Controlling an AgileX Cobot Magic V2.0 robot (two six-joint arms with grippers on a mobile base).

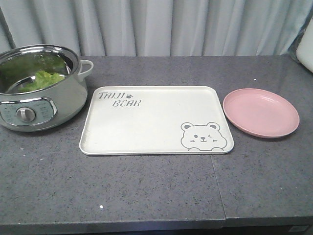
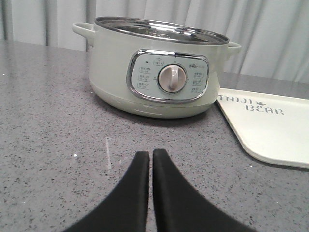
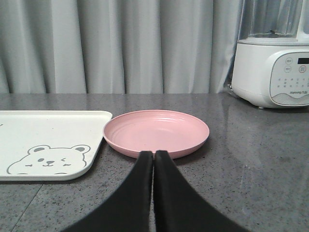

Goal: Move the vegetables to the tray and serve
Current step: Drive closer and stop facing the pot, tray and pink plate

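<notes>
Some lettuce leaves (image 1: 44, 78) in pot (image 1: 73, 98), tray (image 1: 146, 122) alongside, left hand (image 2: 150, 153) closed, right hand (image 3: 153, 153) closed.

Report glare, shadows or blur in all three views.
Front view: even light; the pot glints at its rim, the lettuce inside partly shaded; the countertop shines pale at far right. Left wrist view: soft shadow under the pot; the shut left gripper is featureless black. Right wrist view: countertop mirrors the blender; faint shadow under the pink plate; right gripper black too.
</notes>
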